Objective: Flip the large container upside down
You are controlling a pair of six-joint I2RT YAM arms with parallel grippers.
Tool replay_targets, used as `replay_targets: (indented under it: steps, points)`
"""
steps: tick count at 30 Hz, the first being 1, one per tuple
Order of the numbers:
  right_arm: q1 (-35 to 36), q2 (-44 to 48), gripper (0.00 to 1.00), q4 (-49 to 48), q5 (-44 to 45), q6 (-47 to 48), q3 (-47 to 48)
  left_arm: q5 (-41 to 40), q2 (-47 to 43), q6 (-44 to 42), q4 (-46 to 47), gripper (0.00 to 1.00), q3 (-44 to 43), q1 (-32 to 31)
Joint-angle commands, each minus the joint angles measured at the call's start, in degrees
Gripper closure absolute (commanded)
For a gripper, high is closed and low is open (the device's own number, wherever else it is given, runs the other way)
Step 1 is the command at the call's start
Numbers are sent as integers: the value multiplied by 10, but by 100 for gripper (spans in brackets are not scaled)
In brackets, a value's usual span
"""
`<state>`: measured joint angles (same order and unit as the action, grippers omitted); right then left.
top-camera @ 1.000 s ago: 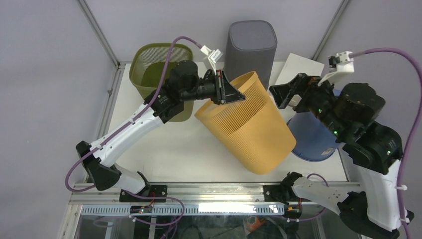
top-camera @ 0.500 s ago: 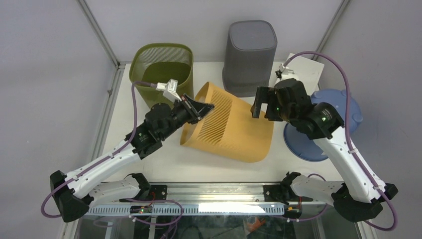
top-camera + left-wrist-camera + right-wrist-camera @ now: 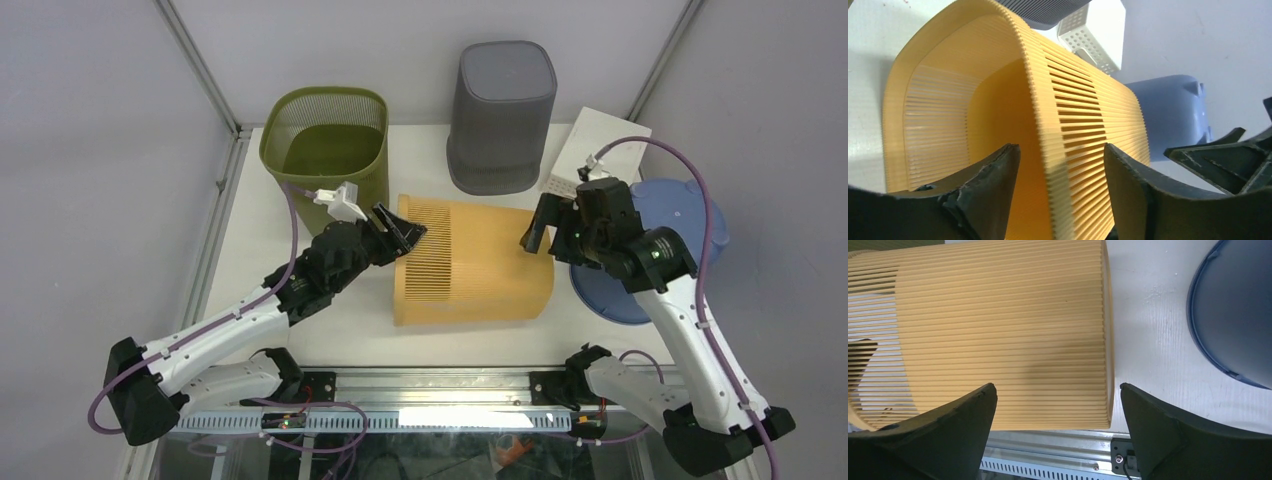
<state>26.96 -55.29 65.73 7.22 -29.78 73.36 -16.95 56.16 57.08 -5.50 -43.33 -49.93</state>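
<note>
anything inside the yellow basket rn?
Nothing loose visible: the left wrist view shows bare ribbed walls and base inside the yellow basket. One finger of the left gripper sits inside the rim; the inner wall behind it is covered.

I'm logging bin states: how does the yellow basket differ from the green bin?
The yellow basket lies on its side, mouth sideways; the green bin stands upright, mouth up. The yellow basket has slatted walls; the green bin, fine mesh. Both are open, tapered containers on the table.

top: overlooking whole desk (image 3: 330, 315) | left wrist: peering closely into mouth of yellow basket (image 3: 943, 125) | right wrist: viewing its side
</note>
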Motion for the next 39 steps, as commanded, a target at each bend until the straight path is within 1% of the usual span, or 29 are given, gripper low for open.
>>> replay_targets:
  steps: [1, 4, 8, 11, 15, 19, 21, 25, 28, 31, 33, 36, 39]
  points:
    - [-30, 32, 1, -22, -69, 11, -8, -13, 4, -35, -27, 28, -21, -6]
    - [-38, 38, 1, -21, -68, 13, -19, -7, 10, -63, -56, 18, -34, -6]
    - [-48, 41, 1, -48, -87, 31, -55, -1, 11, -92, -107, 13, -64, -7]
    - [-69, 37, 1, -60, -91, 48, -70, 0, 4, -110, -148, 6, -95, -8]
    - [-114, 28, 1, -75, -123, 67, -80, -4, -1, -137, -197, 2, -135, -8]
    - [-145, 26, 1, -102, -183, 65, -104, -40, -8, -135, -248, 2, -156, -8]
    - [-152, 26, 1, -116, -216, 59, -118, -53, -20, -128, -262, 5, -153, -8]
    - [-154, 26, 1, -139, -260, 35, -135, -64, -51, -109, -285, 18, -145, -8]
    - [-155, 37, 1, -155, -269, 26, -137, -58, -61, -107, -293, 28, -139, -8]
    - [-155, 41, 1, -161, -270, 24, -126, -48, -53, -110, -299, 37, -138, -8]
    - [-155, 40, 1, -163, -276, 24, -117, -42, -44, -111, -301, 45, -138, -8]
    - [-155, 45, 1, -184, -309, 8, -125, -35, -33, -110, -301, 55, -135, -8]
    - [-155, 50, 1, -208, -348, -17, -139, -32, -25, -108, -300, 68, -132, -8]
